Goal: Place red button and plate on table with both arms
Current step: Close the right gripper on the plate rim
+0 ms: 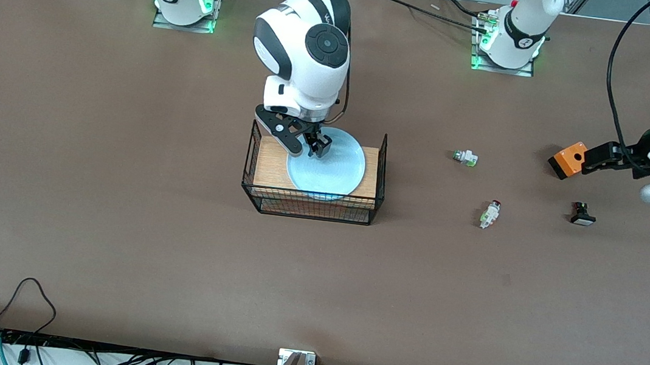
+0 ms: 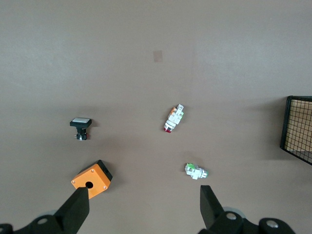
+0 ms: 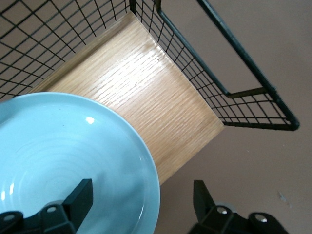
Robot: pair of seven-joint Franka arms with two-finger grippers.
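Front view: the red button lies on the table, toward the left arm's end, nearer the camera than the green-capped switch. The plate sits on the wire rack, the right gripper at its rim.

Left wrist view: the left gripper hangs with jaws apart over the orange box.

Right wrist view: one finger is over the plate, the other outside its rim; jaws apart.

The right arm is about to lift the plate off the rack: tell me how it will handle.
The plate looks glossy, so it may slip in a rim pinch. It seems rigid, likely ceramic, probably heavy for its size and breakable. Gripped at one edge by the right gripper, it could tilt or sag downward.
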